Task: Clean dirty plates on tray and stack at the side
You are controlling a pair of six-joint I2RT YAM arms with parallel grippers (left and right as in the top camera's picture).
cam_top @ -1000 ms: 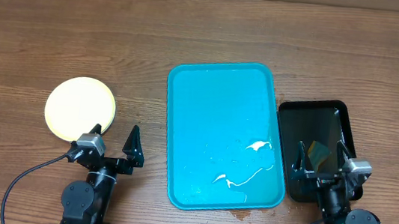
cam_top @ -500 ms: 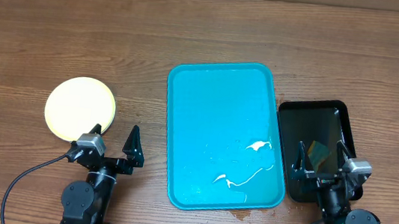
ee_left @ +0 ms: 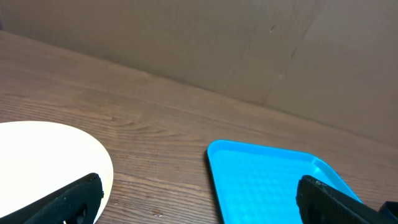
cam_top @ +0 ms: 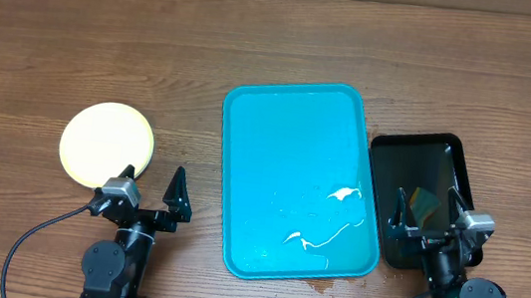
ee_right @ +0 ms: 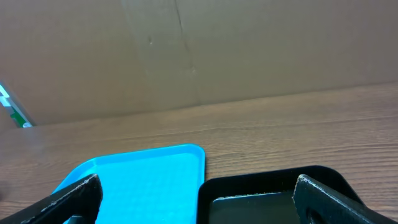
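Risk sits at the tabletop's near edge: the left pincer [cam_top: 153, 178], wide and empty, hangs just beside the plates [cam_top: 106, 143], seemingly stacked toward the left edge, so a careless forward swing could shove them. The right pincer [cam_top: 427, 203] is equally wide. Mid-tabletop, the tray [cam_top: 286, 141] holds no plates.

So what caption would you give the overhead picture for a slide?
Pale plate left of the blue tray, black tray right; left pincer and right pincer open.
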